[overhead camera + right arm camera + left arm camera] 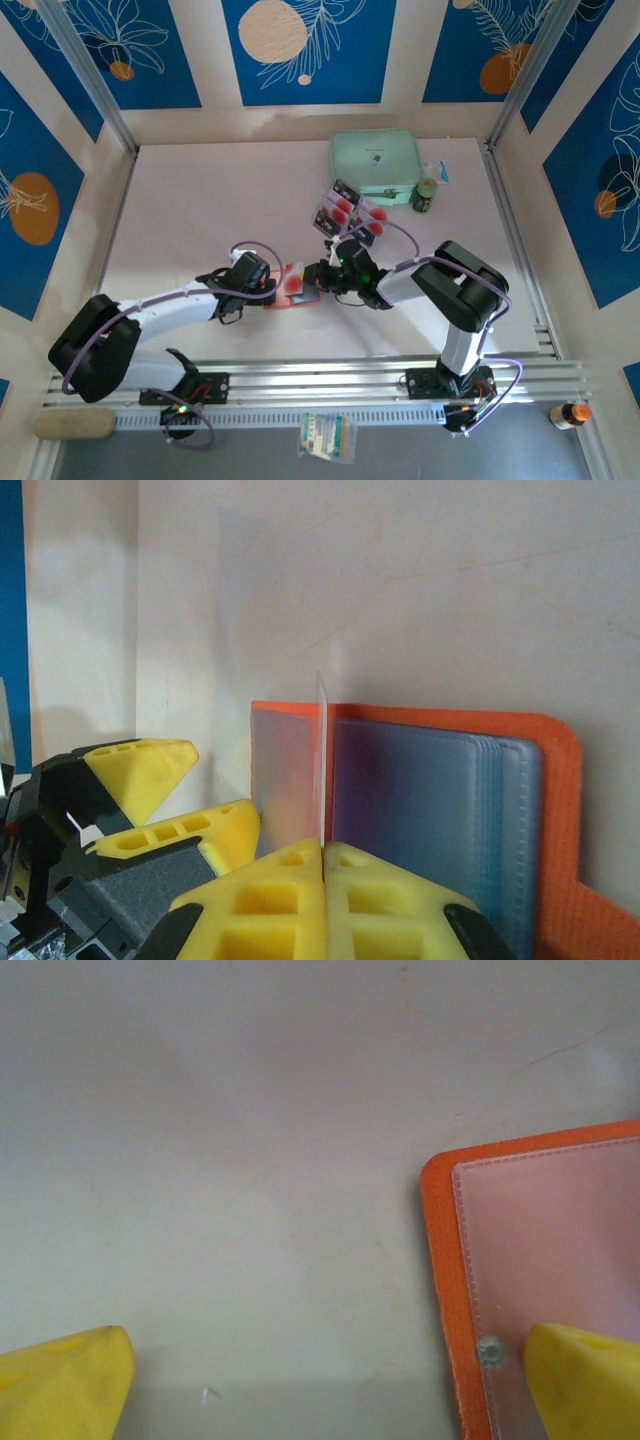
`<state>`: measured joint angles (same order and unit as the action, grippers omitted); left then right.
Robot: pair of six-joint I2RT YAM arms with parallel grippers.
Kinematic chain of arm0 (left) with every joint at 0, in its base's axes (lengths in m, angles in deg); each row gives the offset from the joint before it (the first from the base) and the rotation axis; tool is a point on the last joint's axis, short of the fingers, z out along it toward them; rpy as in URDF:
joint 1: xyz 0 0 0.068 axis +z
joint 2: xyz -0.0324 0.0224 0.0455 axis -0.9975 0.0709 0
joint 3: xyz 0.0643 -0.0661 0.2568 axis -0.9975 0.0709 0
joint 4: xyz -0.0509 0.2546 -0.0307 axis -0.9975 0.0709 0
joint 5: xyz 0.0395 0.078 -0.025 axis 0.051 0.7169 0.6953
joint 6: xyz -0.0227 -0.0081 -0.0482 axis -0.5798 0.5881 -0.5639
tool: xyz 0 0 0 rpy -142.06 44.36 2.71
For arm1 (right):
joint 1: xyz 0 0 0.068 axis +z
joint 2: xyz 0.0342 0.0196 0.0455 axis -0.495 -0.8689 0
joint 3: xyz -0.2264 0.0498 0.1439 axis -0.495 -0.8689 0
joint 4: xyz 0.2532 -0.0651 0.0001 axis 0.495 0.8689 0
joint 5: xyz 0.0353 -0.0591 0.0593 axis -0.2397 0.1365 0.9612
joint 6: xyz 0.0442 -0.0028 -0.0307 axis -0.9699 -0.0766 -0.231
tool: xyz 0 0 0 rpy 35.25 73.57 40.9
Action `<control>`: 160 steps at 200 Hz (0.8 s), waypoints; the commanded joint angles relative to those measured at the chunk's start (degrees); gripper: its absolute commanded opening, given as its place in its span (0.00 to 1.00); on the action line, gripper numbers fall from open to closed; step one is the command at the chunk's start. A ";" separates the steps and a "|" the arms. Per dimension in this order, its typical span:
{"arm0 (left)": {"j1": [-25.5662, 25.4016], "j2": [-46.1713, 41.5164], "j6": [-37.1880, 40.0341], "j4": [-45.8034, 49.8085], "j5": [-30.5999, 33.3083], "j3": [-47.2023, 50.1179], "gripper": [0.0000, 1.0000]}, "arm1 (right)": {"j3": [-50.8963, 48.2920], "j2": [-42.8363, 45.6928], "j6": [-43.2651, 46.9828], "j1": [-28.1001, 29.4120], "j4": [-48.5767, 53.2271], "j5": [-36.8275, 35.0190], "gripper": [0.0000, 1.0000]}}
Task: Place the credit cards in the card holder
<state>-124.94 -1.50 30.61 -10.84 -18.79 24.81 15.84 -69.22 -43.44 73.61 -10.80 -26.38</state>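
Right gripper point(322, 852) pinching card holder point(440, 790) sleeve, left gripper point(325, 1360) — wide

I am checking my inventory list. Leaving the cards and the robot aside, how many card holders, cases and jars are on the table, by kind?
orange card holder: 1
mint-green case: 1
small dark jar: 1
Total: 3

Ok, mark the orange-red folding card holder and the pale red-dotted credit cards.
orange-red folding card holder point(560, 810): right wrist view, orange cover's right edge.
pale red-dotted credit cards point(343, 208): top view, a red dot.
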 commanded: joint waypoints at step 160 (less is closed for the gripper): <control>0.64 -0.16 -0.77 -0.13 -0.02 0.45 1.00 | -2.14 -0.46 -0.58 1.49 1.27 1.51 0.00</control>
<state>-124.94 -1.50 30.63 -10.84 -18.79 24.81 14.33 -69.99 -44.06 74.73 -11.54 -25.18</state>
